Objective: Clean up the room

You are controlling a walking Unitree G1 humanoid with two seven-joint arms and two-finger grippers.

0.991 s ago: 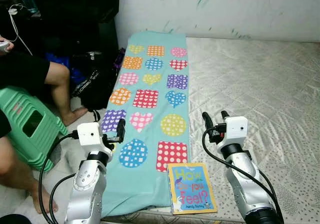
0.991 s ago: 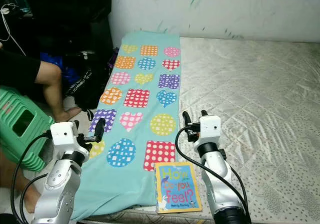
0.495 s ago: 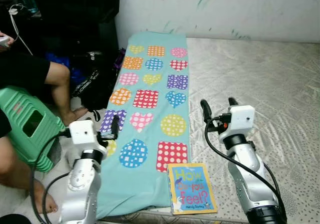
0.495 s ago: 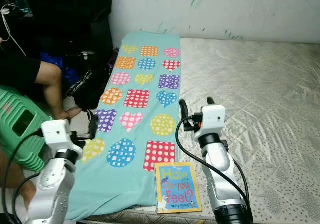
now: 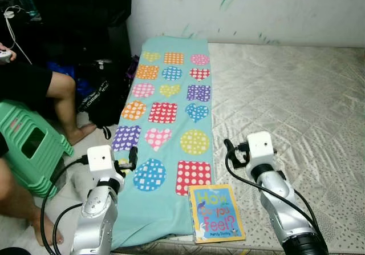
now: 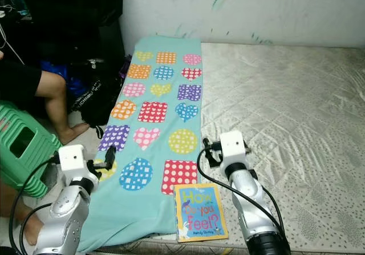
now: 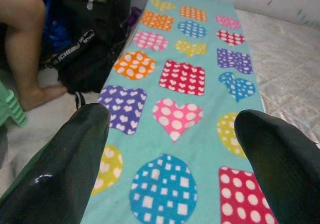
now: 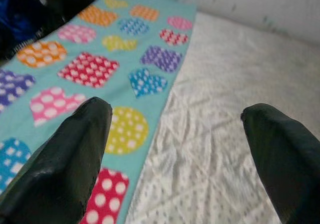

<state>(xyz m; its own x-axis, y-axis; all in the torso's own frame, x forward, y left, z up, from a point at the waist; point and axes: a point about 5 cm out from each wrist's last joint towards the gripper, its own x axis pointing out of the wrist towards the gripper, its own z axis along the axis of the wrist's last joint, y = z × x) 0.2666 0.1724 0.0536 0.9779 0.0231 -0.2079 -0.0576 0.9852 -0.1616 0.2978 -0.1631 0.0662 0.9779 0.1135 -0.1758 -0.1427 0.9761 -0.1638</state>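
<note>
One mattress (image 5: pixel 296 101) by wall, towel (image 5: pixel 171 112) along edge; book (image 5: pixel 215 212) just below-left of right gripper (image 8: pixel 175 129); both grippers' fingers apart, left gripper (image 7: pixel 172 134) over towel.

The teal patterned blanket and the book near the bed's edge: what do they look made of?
The blanket looks like soft matte fleece, draping limply over the mattress edge. The book looks like glossy card or paper, lying flat with crisp corners.

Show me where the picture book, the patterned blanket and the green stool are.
picture book (image 5: pixel 215 213), left eye view, middle of its blue cover.
patterned blanket (image 5: pixel 169 111), left eye view, on the red square patch.
green stool (image 5: pixel 29 142), left eye view, its side wall by the dark cut-out.
</note>
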